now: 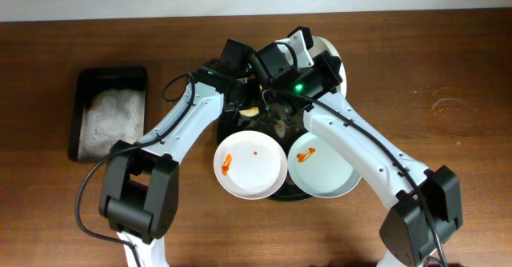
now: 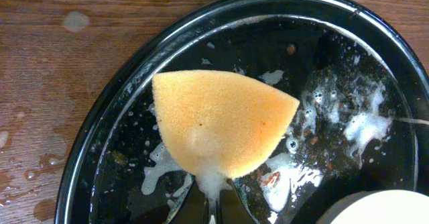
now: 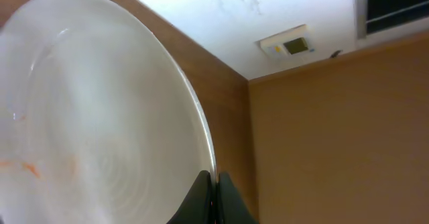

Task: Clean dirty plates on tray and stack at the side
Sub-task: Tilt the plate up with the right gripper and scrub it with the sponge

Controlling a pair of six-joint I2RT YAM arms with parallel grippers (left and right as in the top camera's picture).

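My left gripper [image 2: 213, 200] is shut on a soapy orange sponge [image 2: 221, 120] and holds it over the wet, foamy black tray [image 2: 100, 127]. My right gripper [image 3: 214, 190] is shut on the rim of a white plate [image 3: 94, 123], held tilted up above the tray's far side; faint orange smears show on it. In the overhead view that plate [image 1: 330, 53] is mostly hidden behind the arms. Two more white plates lie on the tray's [image 1: 230, 123] near side: the left plate [image 1: 250, 165] and the right plate [image 1: 324, 167], both with orange stains.
A black rectangular tray [image 1: 110, 111] with white foam stands on the wooden table [image 1: 448, 83] at the left. Water drops lie on the wood beside the round tray.
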